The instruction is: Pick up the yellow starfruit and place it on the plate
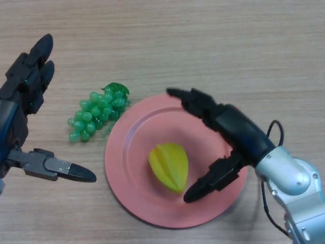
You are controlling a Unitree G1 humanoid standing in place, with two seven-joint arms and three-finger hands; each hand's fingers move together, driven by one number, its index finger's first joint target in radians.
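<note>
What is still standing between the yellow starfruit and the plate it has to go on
Nothing visible. The starfruit already lies on the pink plate, with the right hand open around it, not touching. The green grapes sit beside the plate's left rim, and the left hand hangs open at the left.

I find no legible text, label, brand, number or sign on any surface in my head view, neither on objects nor on the table.

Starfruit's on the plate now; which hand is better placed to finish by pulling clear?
Right. The right hand is open beside the starfruit on the plate; the left hand is off near the grapes.
</note>
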